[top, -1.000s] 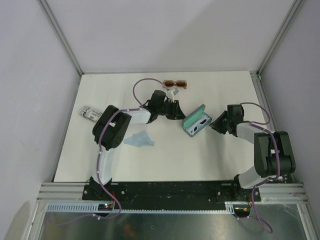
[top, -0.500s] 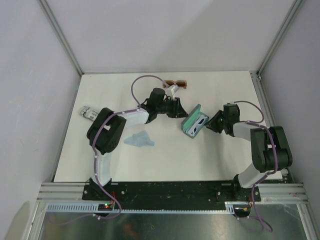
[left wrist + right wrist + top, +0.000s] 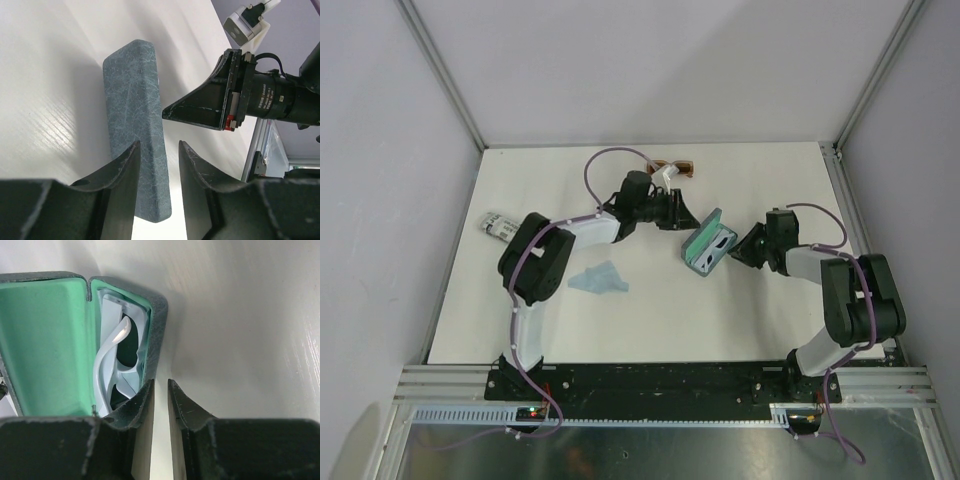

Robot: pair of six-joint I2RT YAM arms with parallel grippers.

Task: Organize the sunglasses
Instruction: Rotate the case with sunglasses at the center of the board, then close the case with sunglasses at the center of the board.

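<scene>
The white sunglasses (image 3: pixel 112 367) lie folded inside an open grey-blue case (image 3: pixel 708 243) with green lining (image 3: pixel 45 340). My right gripper (image 3: pixel 160 382) sits low at the case's right side. Its jaws stand a narrow gap apart with only table between them, and the left finger (image 3: pixel 137 405) is against the case's wall. My left gripper (image 3: pixel 159 145) is open behind the raised lid (image 3: pixel 137 115), whose edge shows between the fingers without being pinched. The brown sunglasses (image 3: pixel 682 167) lie at the table's far edge, partly hidden by the left wrist.
A light blue cloth (image 3: pixel 598 279) lies crumpled left of centre. An oblong grey object (image 3: pixel 498 227) rests near the left edge of the white table (image 3: pixel 650 330). Grey walls and metal posts enclose the table. The right wrist (image 3: pixel 250 90) shows in the left wrist view.
The right gripper has slid left up to the case and its jaws have narrowed. The left jaws have widened and the case has shifted slightly left.
</scene>
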